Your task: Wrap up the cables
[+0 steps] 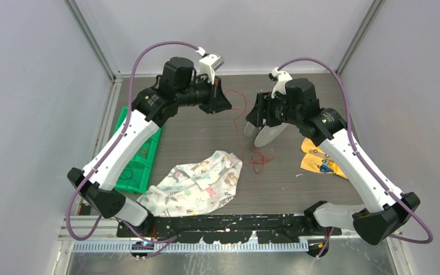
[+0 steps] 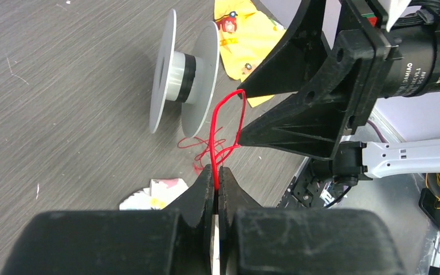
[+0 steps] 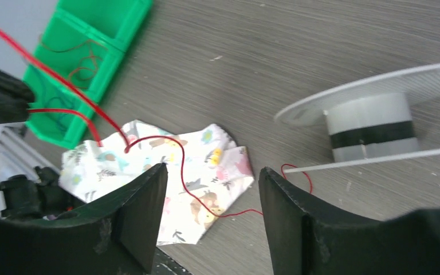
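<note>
table (image 1: 206, 137) | spool (image 1: 266, 134) | patterned cloth (image 1: 197, 180) | green bin (image 1: 143, 160) | yellow packet (image 1: 315, 160) | red wire (image 1: 260, 156)

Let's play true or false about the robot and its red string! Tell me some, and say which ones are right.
1. The left gripper is pinching the red wire. True.
2. The right gripper is squeezed shut. False: its jaws stand open and grip nothing.
3. Red wire is wound around the spool. False: the core looks bare, white with a black band, and the wire lies loose on the table.
4. A patterned cloth lies on the table. True.
5. The bin at the table's edge is blue. False: it is green.
</note>
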